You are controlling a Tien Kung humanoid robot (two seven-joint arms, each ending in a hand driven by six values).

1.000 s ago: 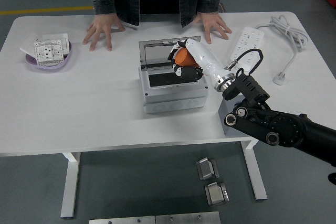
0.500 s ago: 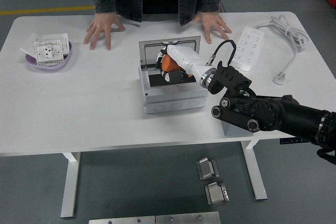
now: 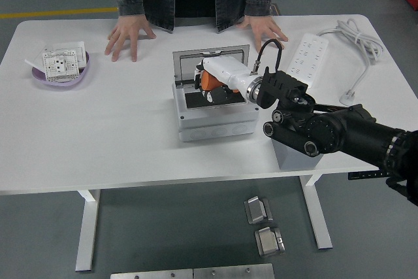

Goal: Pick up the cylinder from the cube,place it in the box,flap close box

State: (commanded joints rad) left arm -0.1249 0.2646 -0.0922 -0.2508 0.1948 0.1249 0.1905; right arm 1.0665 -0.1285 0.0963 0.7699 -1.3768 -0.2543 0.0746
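Observation:
The grey box (image 3: pixel 215 122) stands at the table's middle with its lid (image 3: pixel 210 59) raised at the back. My right hand (image 3: pixel 210 86), white with black fingers, is over the box's dark opening. It is shut on the orange cylinder (image 3: pixel 208 80) and holds it low inside the opening. The grey cube (image 3: pixel 291 156) stands at the table's near edge on the right, mostly hidden behind my right arm. My left arm is not in view.
A person stands at the far side with both hands, left (image 3: pixel 125 34) and right (image 3: pixel 262 31), flat on the table. A purple dish (image 3: pixel 61 74) with white socket parts is far left. A white power strip (image 3: pixel 307 55) with cable lies far right.
My right hand has carried the orange cylinder leftward and down, from the box's right rim into the opening. The person's hands have stayed put.

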